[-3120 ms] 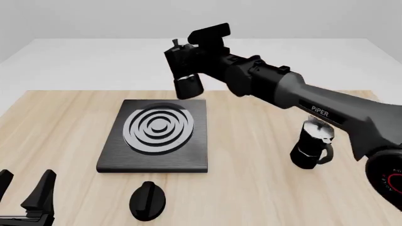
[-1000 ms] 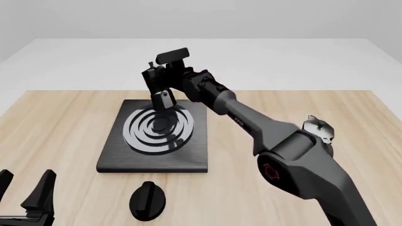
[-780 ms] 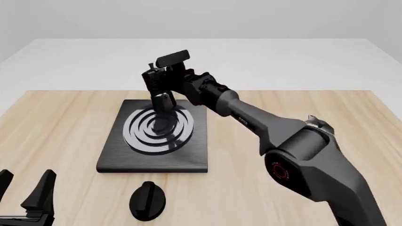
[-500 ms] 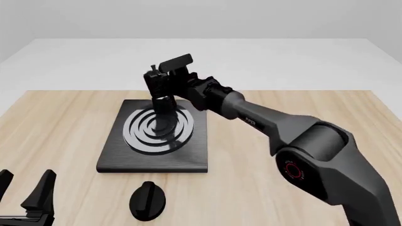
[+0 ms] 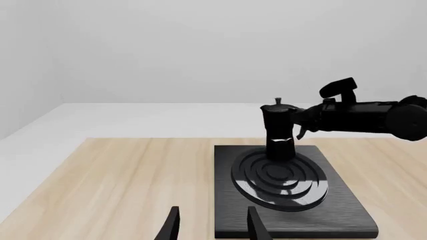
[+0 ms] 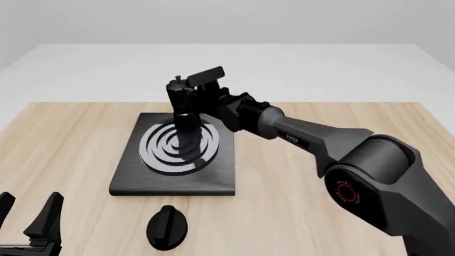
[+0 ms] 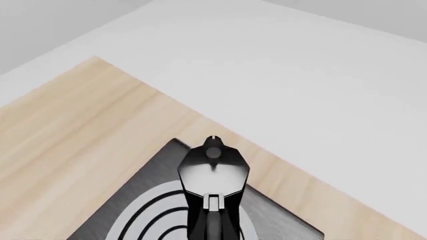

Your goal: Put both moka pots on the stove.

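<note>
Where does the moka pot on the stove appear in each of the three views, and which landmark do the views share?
Front view: the moka pot stands upright on the ring burner, centre-left, by the right gripper.
Left wrist view: the pot stands at the burner's far edge, right of centre.
Right wrist view: the pot fills the lower centre, seen from above.
Shared landmark: the stove.

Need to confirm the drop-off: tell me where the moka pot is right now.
In the front view the moka pot stands upright on the stove, on its ring burner, at the right gripper.
</note>
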